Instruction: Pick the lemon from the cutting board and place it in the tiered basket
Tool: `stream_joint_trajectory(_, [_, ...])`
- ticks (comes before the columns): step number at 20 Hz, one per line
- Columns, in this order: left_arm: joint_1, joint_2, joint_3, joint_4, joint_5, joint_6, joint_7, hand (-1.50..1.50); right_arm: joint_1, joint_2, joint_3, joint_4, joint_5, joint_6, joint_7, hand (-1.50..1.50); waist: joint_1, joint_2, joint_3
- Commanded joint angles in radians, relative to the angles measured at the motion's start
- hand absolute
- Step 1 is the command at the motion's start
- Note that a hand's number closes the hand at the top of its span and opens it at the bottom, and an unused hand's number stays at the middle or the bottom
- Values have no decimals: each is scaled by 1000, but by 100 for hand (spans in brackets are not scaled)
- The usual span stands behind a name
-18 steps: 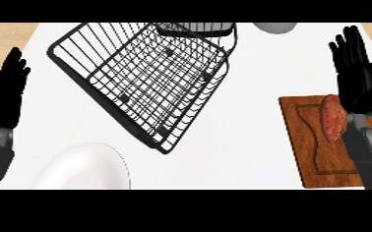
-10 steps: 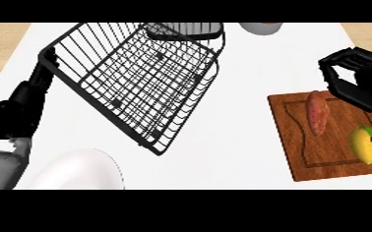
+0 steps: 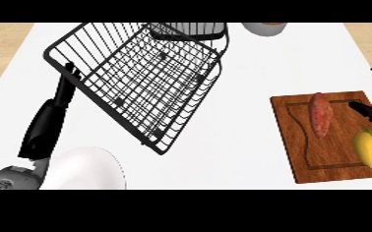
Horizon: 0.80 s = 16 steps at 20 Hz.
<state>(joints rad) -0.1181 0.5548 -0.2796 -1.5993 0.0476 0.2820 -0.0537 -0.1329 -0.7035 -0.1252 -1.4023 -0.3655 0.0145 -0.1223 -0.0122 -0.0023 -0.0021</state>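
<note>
White worktop [image 3: 240, 128] with a wire tiered basket [image 3: 145, 78] and wooden cutting board [image 3: 320, 137].
Left robot hand [image 3: 64, 91] hangs beside the basket's near-left rim, fingers straight, holding nothing. Right robot hand [image 3: 359, 108] shows only dark fingertips just above the lemon [image 3: 364, 145] on the board; its state cannot be told.

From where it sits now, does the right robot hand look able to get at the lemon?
Probably yes: only fingertips of the right robot hand show, just above the lemon on the cutting board, with nothing between them.
</note>
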Motion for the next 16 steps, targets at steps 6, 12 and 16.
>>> stream_joint_trajectory(6, [25, -3, -11, -20, -15, -10, -32, 0, 122, -445, 87, -123, 203, 192, 345, -150, -27, -8, -7])
stream_joint_trajectory(12, [45, -5, -16, -37, -18, -23, -29, 0, 145, -596, 103, -348, 210, 262, 660, -150, -24, -10, -4])
stream_joint_trajectory(16, [50, -28, -32, -70, -44, -19, -18, 0, 132, -548, 150, -519, 208, 212, 915, -150, 5, -3, 0])
